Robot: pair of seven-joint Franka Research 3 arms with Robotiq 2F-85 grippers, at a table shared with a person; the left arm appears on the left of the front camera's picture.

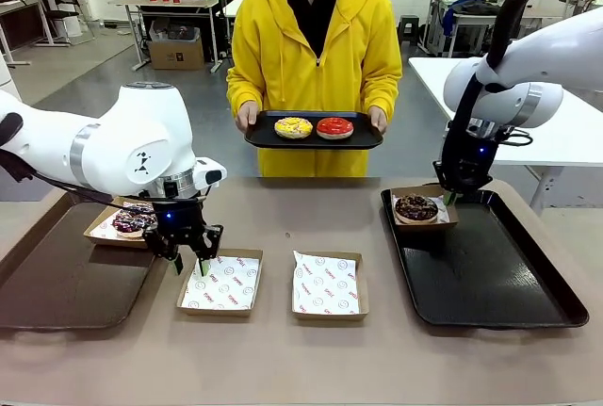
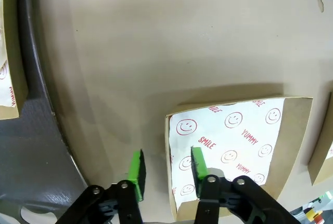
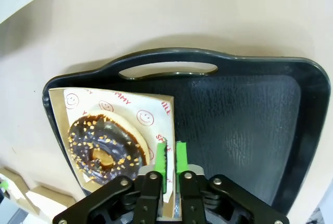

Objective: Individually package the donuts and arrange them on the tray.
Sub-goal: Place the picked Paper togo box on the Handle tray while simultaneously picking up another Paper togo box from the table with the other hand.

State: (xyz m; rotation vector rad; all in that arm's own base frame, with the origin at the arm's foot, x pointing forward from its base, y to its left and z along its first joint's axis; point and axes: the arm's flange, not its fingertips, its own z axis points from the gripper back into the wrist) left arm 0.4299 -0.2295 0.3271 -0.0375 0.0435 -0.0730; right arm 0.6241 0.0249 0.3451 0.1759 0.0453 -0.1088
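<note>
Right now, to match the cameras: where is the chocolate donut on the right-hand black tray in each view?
Front view: chocolate donut, boxed, in the far left corner of the black tray.
Right wrist view: lower left, beside the right gripper.
Left wrist view: faces an empty box instead.
Shared landmark: the black tray.

Both arms point down, the left pincer (image 2: 167, 157) with fingers parted, the right pincer (image 3: 170, 146) pinched nearly closed.

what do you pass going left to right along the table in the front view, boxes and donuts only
left boxed donut → first empty box → second empty box → right boxed donut
</note>
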